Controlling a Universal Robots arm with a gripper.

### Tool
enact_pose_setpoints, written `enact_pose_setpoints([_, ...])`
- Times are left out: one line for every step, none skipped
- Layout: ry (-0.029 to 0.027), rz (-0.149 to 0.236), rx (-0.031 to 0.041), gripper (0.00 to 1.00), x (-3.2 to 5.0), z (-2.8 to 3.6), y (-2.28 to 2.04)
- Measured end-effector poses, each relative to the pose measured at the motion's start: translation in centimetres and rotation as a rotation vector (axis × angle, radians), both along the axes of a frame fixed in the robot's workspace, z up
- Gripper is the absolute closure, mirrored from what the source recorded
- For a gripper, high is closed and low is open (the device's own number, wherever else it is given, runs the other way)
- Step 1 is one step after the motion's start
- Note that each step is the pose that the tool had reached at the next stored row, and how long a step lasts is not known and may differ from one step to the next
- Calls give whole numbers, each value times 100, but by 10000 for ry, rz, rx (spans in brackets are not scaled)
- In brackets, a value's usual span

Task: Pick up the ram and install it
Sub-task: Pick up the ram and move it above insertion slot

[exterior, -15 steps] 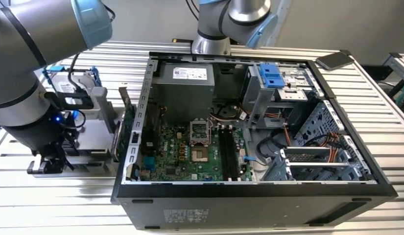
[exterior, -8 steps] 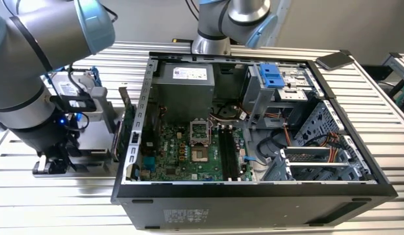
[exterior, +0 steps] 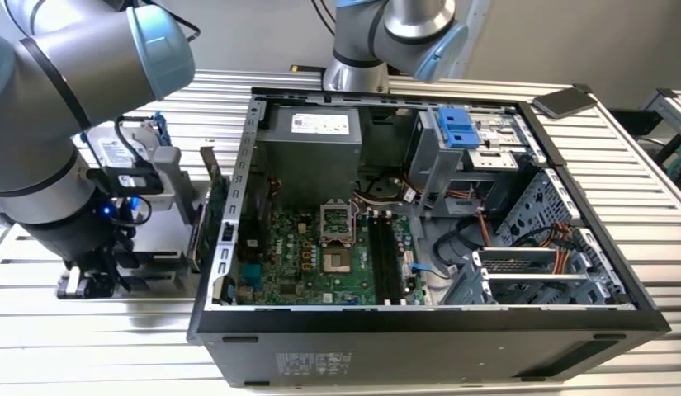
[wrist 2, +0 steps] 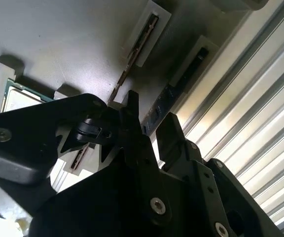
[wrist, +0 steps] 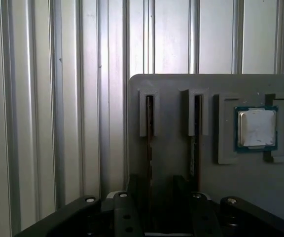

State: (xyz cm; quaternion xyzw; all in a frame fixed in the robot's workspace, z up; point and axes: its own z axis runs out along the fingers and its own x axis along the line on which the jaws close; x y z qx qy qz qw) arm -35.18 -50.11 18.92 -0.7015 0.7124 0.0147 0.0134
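Observation:
Two ram sticks stand on edge in slots of a grey holder (wrist: 171, 143). In both wrist views my gripper (wrist: 157, 186) (wrist 2: 151, 117) is open and straddles the ram (wrist: 149, 129) (wrist 2: 182, 83) nearest the holder's edge, one finger (wrist 2: 132, 106) on each side with a gap showing. The other ram (wrist: 196, 129) (wrist 2: 132, 58) runs just outside one finger. In the exterior view my gripper (exterior: 98, 276) hangs low on the exterior view's left, outside the open computer case (exterior: 428, 318). The black memory slots (exterior: 390, 256) lie on the motherboard inside the case.
A processor chip (wrist: 256, 128) (wrist 2: 18, 98) sits in a recess of the same holder, beyond the second stick. A green card (exterior: 211, 202) stands between my arm and the case wall. The table (wrist: 43, 123) is ridged metal. A dark flat device (exterior: 566, 101) lies at the back right.

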Motion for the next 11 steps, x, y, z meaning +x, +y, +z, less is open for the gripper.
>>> enact_pose_setpoints([1,1,0,0,1,0,-1])
enact_pose_setpoints([1,1,-1,0,1,0,-1])
enact_pose_setpoints([1,1,-1,0,1,0,-1])
enact_pose_setpoints([0,1,0,0,1,-1,-1])
enact_pose_setpoints([1,1,-1,0,0,-1,-1])
enact_pose_setpoints([1,1,-1,0,0,-1,-1])
enact_pose_setpoints([1,1,-1,0,0,-1,-1])
enact_pose_setpoints([1,1,-1,100,0,-1,-1])
enact_pose_setpoints([1,1,-1,100,0,-1,-1])
enact_pose_setpoints([1,1,-1,100,0,-2,-1])
enact_pose_setpoints([1,1,-2,100,0,-2,-1])
